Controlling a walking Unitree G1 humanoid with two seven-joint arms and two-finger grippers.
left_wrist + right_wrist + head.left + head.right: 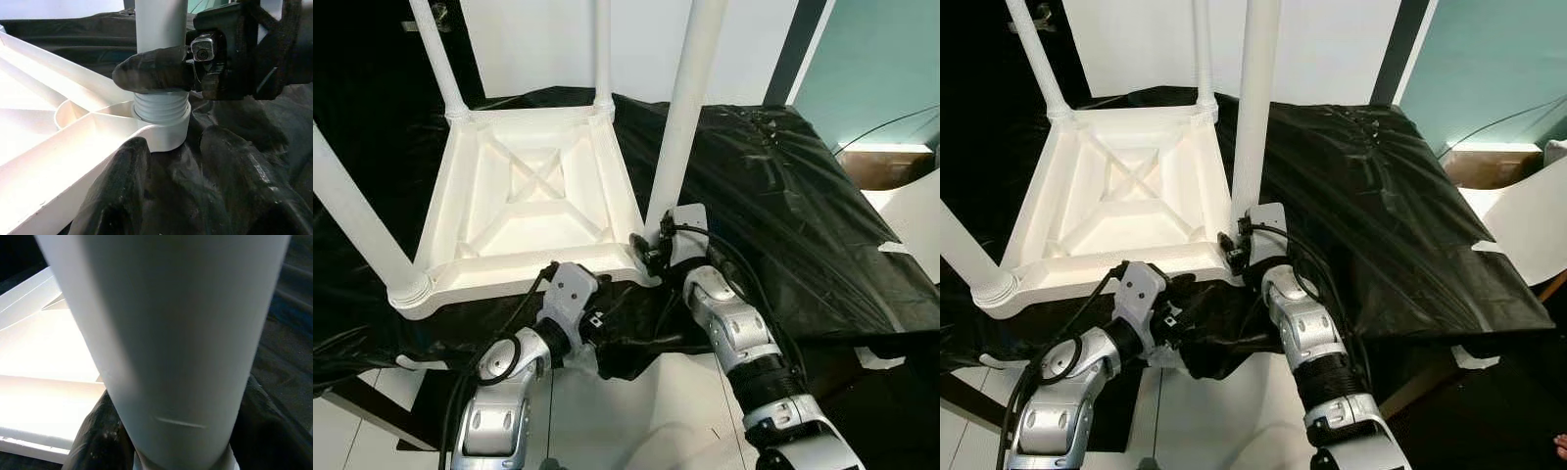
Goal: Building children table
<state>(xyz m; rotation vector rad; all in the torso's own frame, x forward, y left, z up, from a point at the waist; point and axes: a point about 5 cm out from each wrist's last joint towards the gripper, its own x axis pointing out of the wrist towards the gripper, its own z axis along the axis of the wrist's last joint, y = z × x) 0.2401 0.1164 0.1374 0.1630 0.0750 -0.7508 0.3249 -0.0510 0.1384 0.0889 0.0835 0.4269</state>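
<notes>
The upturned white tabletop (524,211) lies on the black sheet (783,196); at its near right corner the right gripper (653,250) clenches the upright leg (685,117) above its threaded socket; the left gripper (186,196) hovers unclenched, just nearer.

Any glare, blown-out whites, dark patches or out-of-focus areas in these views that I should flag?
Head views: sharp; the glossy black plastic sheet shows streaky highlights. Left wrist view: the upturned white plastic table top is blown out, the left gripper fingers blur up close, the right gripper on the white leg is sharp. Right wrist view: the white cylindrical table leg is close, soft and shaded; the underside behind glares.
</notes>
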